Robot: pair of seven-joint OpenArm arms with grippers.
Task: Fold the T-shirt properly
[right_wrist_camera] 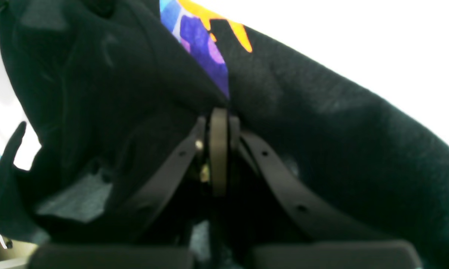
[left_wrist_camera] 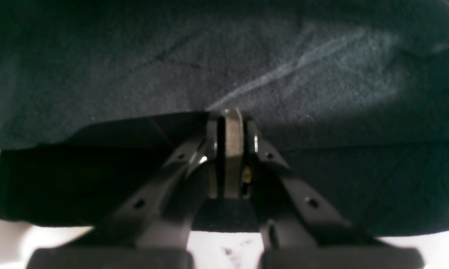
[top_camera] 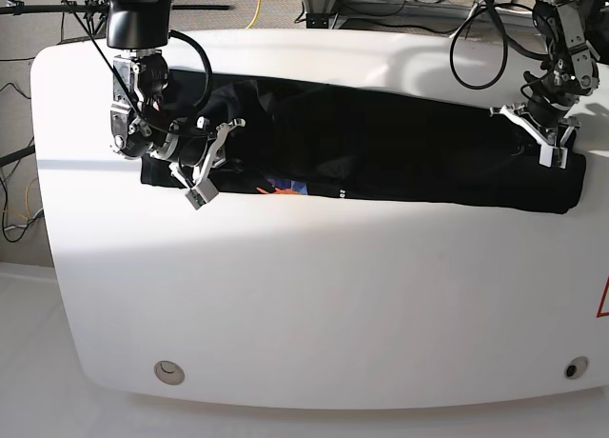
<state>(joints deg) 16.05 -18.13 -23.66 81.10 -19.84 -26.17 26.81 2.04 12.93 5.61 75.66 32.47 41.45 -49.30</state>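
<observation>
Black cloth, soft and limp, is what the T-shirt (top_camera: pixel 400 152) amounts to: it lies as a long folded band across the far half of the white table (top_camera: pixel 314 305), running from the left side to the right edge, with a scrap of its orange, purple and blue print (right_wrist_camera: pixel 202 41) peeping out near the left end. It looks light, with no stiffness of its own, so any unsupported span should sag and drag, and the layers may slide over each other. The left gripper (left_wrist_camera: pixel 230 123), at the band's right end, has its jaws pressed together on a fold of the fabric; the right gripper (right_wrist_camera: pixel 218 119), at the left end, is likewise pinched shut on the cloth just below the print. Hold is best taken at the corners or along a folded edge, through every layer, and both ends should travel together so the band stays taut and flat.
</observation>
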